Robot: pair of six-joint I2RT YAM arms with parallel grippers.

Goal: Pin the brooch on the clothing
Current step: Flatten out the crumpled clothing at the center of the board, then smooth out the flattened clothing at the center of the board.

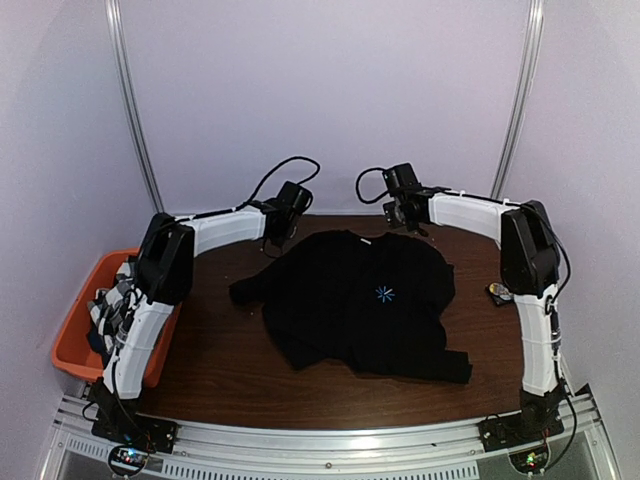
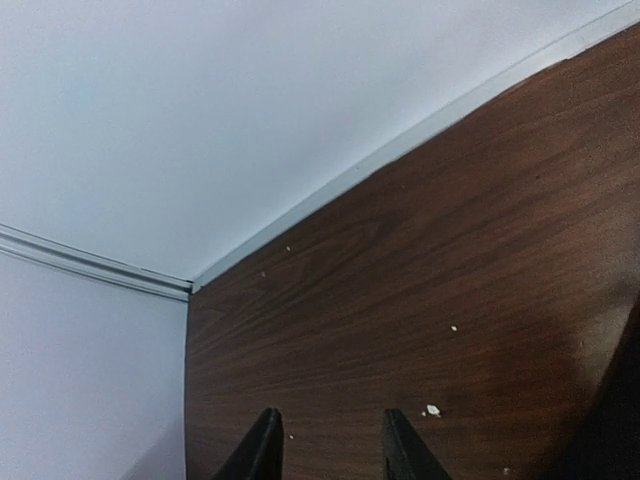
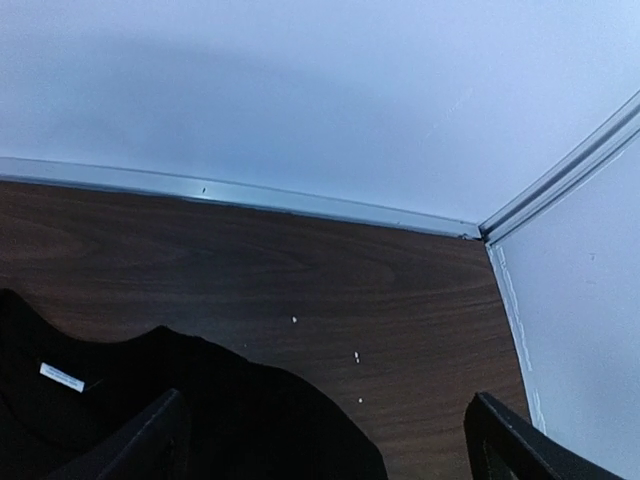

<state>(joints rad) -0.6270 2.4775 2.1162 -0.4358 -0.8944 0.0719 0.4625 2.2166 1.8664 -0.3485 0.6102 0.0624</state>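
T-shirt [image 1: 340, 310]: we see the black shirt lying flat but rumpled in the middle of the surface [image 1: 210, 370]. Its collar points toward the far edge and one sleeve reaches toward the left edge.
Starburst print [image 1: 384, 293]: small and light blue, facing up on the chest.
Left fingers [image 2: 398, 445]: narrowly parted with nothing between them. We find them above bare wood toward the far left corner, just beside the shirt.
Right fingers [image 3: 160, 435]: spread wide and empty, at the shirt's shoulder, right of the collar, near the far edge.
White tag [image 3: 62, 376]: inside the neck opening.
Orange bin [image 1: 75, 340]: against the left edge, with a black-and-white checked cloth [image 1: 115, 295] in it.
Small item [image 1: 497, 292]: at the right edge, beside the right arm. It is too small for us to tell what it is.
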